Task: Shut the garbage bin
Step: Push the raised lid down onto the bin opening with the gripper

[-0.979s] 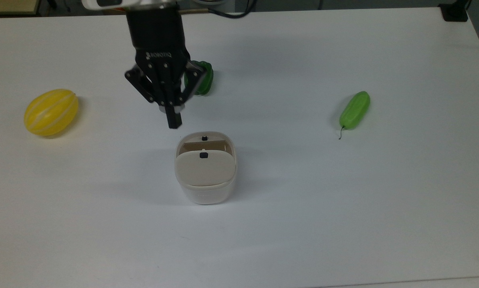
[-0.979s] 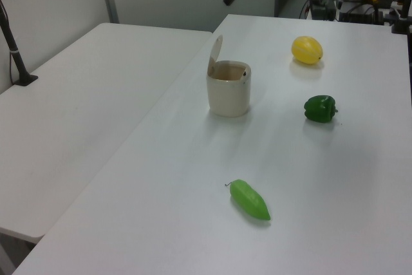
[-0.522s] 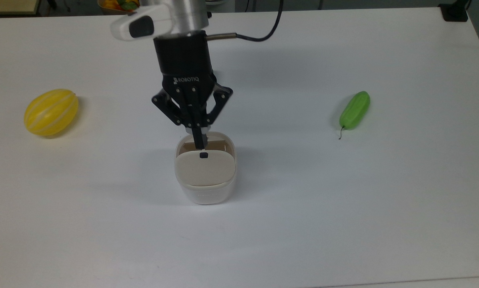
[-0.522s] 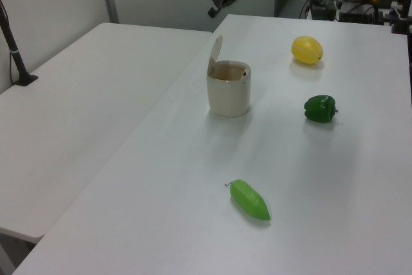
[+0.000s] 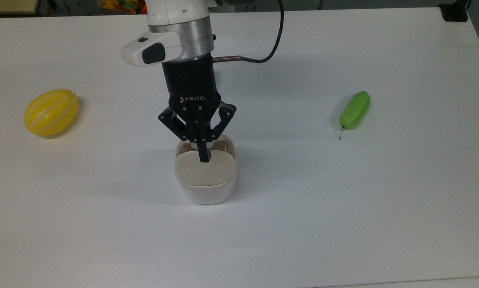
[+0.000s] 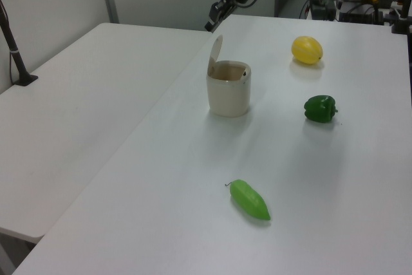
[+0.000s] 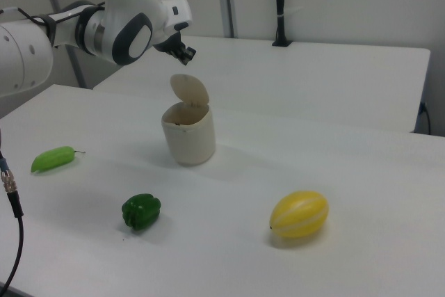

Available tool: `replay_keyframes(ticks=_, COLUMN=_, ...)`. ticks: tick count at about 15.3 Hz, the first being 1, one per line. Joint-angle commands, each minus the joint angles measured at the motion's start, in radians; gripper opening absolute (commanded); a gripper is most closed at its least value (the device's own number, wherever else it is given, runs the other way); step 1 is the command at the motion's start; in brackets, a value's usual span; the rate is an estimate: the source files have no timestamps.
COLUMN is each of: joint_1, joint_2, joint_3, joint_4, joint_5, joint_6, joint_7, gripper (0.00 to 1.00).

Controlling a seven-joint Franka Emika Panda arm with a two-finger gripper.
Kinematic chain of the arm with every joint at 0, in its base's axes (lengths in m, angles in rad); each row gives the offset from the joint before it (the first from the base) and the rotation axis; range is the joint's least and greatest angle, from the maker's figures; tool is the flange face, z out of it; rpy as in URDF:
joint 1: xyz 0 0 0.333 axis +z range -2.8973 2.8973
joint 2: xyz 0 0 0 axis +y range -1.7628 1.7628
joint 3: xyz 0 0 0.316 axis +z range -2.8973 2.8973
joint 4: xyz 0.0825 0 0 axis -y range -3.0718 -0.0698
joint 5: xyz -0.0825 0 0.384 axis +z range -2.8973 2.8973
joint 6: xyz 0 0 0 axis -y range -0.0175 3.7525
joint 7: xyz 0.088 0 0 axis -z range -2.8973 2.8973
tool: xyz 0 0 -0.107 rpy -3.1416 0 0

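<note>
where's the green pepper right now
The green pepper sits on the table toward the left view's right, between the yellow melon farther back and the long green vegetable nearer the camera, apart from the garbage bin.

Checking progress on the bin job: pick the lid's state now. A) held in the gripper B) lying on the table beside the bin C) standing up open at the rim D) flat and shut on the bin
C: the lid stands upright, hinged at the rim of the open bin, with the gripper above it.
</note>
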Motion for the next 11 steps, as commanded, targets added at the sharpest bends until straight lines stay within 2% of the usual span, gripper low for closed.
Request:
replay_keyframes(ticks=1, joint_1=0.002, joint_2=-0.002, joint_3=-0.007, joint_4=-0.029, joint_5=0.018, joint_6=-0.035, joint_7=-0.061, gripper=0.00)
replay_keyframes(ticks=7, joint_1=-0.019, joint_2=-0.003, joint_3=-0.007, joint_4=-0.031, joint_5=0.024, joint_6=-0.235, joint_7=-0.090, gripper=0.00)
replay_keyframes(ticks=11, joint_1=-0.027, joint_2=-0.005, joint_3=-0.013, joint_4=-0.044, joint_5=0.023, joint_6=-0.298, joint_7=-0.092, gripper=0.00)
